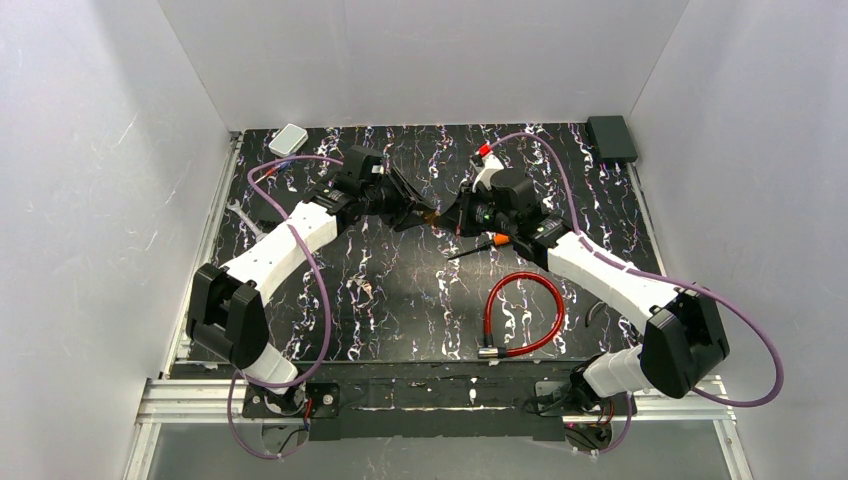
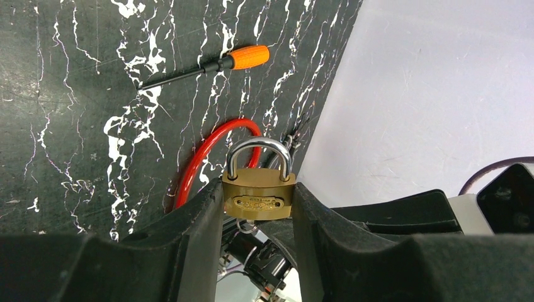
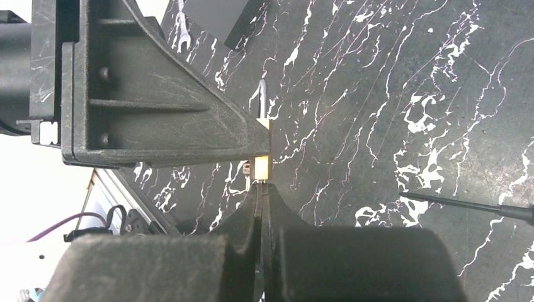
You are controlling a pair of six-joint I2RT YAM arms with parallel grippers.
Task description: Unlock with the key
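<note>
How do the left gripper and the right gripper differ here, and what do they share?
The left gripper has its jaws apart, clamped on the brass sides of the padlock; the right gripper has its jaws shut together. The left gripper carries the padlock; the right gripper pinches the key at the end opposite the shackle. Both are black and meet at the padlock.

Padlock shiny brass; table glossy marble-look
</note>
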